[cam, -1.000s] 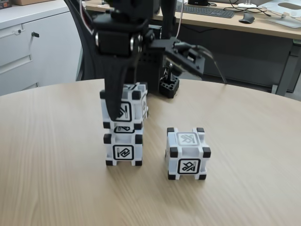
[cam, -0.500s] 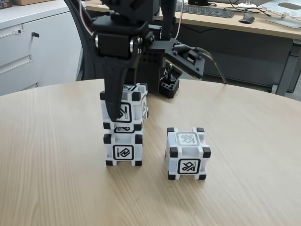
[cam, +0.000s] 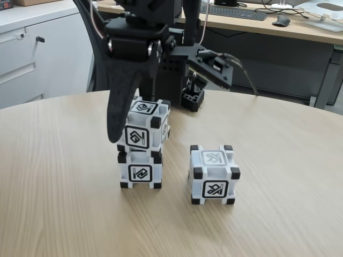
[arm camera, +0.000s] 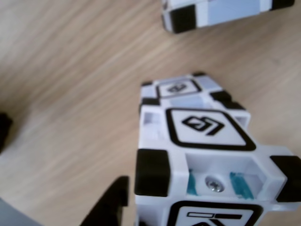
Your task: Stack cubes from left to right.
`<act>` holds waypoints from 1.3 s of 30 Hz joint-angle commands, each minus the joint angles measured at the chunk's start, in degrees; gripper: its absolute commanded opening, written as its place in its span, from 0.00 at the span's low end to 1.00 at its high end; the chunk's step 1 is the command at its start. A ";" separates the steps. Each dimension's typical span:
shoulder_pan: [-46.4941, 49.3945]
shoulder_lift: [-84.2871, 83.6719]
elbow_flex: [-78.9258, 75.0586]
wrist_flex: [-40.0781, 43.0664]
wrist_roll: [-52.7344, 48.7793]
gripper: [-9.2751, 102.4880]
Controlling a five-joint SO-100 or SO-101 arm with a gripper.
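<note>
- Claw of black plastic hangs over the left-hand stack in the fixed view. Its near finger stands clear to the left of the upper white-grey plastic cube with black corner blocks, so I read it as spread apart and gripping nothing; the far finger is hidden behind that cube.
- That upper cube sits on the lower matching cube, turned a little and overhanging slightly, not squared up with it.
- From the wrist view the same upper cube shows close up, with the lower one peeking out beyond it and one dark finger beside it at the bottom edge.
- A third matching cube stands alone on the pale wood-grain round bench, to the right of the stack and apart from it.
- My guess: the second cube has been placed and let go, so two of three are done.
- The next move likely calls for lifting straight up without brushing the crooked top cube, then swinging right to the lone one.
- The main risk seems to be that skewed seat, which could make the third layer tippy.
- As for containers, a small black open holder stands at the far side by the arm's base; I cannot tell what is in it.
</note>
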 commanded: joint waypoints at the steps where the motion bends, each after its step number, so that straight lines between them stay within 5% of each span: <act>1: -0.26 1.05 -1.67 -0.62 0.35 0.54; 20: -23.91 1.23 -1.41 -0.62 12.13 0.57; 39: -23.38 -9.32 -1.41 -12.83 8.70 0.56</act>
